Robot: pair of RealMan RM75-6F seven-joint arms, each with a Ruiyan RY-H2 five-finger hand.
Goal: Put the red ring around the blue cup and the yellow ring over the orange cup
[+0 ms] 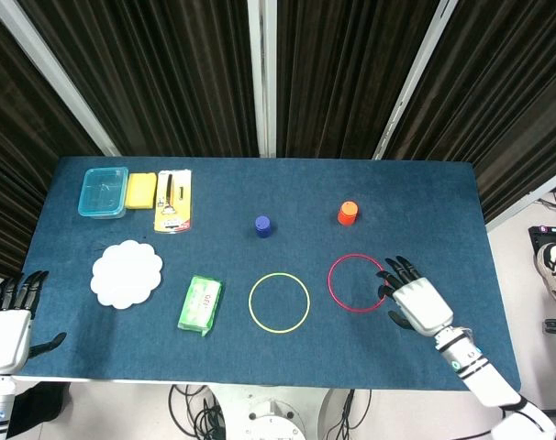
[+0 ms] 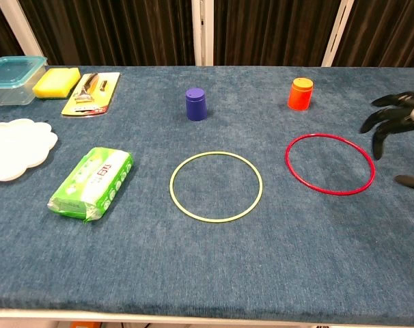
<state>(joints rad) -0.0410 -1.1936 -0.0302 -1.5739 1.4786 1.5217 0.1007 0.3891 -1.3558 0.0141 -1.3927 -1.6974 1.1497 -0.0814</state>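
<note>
Head view overhead, chest view low; shared table [image 1: 260, 183].

Even, bright light falls from above on the blue table [image 1: 425, 197], leaving only faint shadows. The dark curtains [image 1: 177, 73] stay dim. Both views are sharp, with slight blur on the moving right hand [image 2: 398, 123]

The red ring [image 1: 349, 256] lies flat on the blue cloth at about 4 o'clock from the table's middle, with the little orange cup [image 1: 348, 213] standing upright just past it at 12. The thin yellow ring [image 1: 279, 302] lies flat too, right next to the red one at its 8 o'clock, not touching. The small blue cup [image 1: 263, 225] stands upright at the yellow ring's 12.
</note>
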